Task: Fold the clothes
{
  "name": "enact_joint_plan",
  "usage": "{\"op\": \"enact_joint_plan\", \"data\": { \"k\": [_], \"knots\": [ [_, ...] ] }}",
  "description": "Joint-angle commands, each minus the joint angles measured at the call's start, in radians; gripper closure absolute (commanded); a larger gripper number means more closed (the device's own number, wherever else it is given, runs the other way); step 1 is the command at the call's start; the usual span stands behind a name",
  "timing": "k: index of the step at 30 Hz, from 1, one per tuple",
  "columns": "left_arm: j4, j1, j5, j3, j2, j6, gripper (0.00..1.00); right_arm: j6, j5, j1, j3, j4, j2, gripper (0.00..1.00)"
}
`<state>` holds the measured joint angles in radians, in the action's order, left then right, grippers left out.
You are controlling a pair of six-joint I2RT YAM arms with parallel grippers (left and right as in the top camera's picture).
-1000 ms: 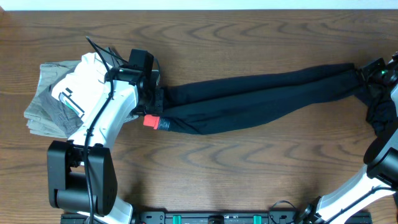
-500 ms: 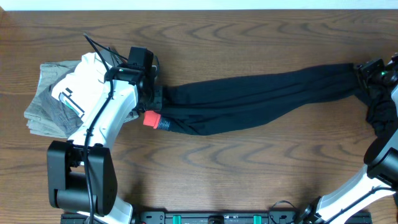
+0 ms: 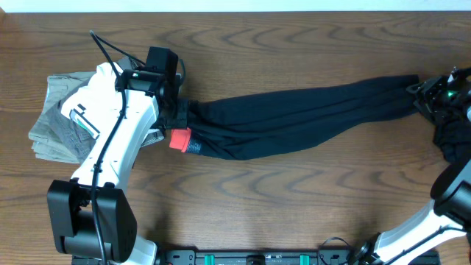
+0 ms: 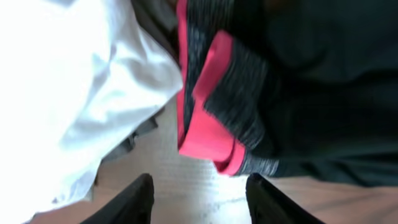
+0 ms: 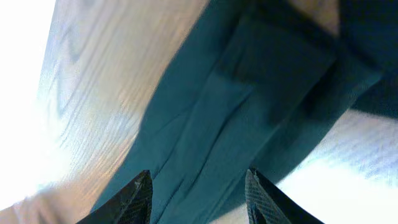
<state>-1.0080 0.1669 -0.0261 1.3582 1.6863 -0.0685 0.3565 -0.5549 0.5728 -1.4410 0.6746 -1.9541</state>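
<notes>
The long black trousers [image 3: 294, 118] lie stretched across the table from left to right. Their grey waistband with the coral red edge [image 3: 180, 140] is at the left end and shows close in the left wrist view [image 4: 217, 99]. My left gripper [image 3: 173, 110] is open above the waistband, with bare wood between its fingertips [image 4: 199, 193]. My right gripper [image 3: 423, 92] is open over the leg ends at the far right; dark fabric [image 5: 236, 112] fills its view between the fingertips [image 5: 199, 190].
A folded grey and white pile of clothes [image 3: 62, 118] lies at the left under my left arm; its white cloth [image 4: 68, 87] shows in the left wrist view. More black fabric [image 3: 449, 132] bunches at the right table edge.
My left gripper has moved slightly back and left and has lifted off the waistband. My right gripper has shifted a little to the left over the leg ends.
</notes>
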Motion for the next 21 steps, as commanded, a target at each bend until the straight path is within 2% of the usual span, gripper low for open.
{"op": "enact_joint_plan", "data": {
  "k": [1,6,9,14,21],
  "knots": [
    [-0.035,0.014,0.003,0.016,-0.011,0.031,0.58,-0.104,-0.032,-0.039,-0.017,0.075,0.101,0.56],
    [-0.053,0.071,-0.048,0.016,-0.011,0.073,0.72,-0.203,-0.017,-0.169,-0.010,0.243,0.106,0.64],
    [-0.053,0.109,-0.048,0.016,-0.011,0.076,0.78,-0.253,0.028,-0.282,0.010,0.285,0.106,0.70],
    [-0.050,0.134,-0.048,0.009,-0.009,0.076,0.81,-0.253,0.150,-0.445,0.070,0.297,0.106,0.84],
    [-0.017,0.134,-0.049,-0.034,-0.007,0.076,0.81,-0.173,0.219,-0.622,0.224,0.188,0.103,0.85]
  ]
}}
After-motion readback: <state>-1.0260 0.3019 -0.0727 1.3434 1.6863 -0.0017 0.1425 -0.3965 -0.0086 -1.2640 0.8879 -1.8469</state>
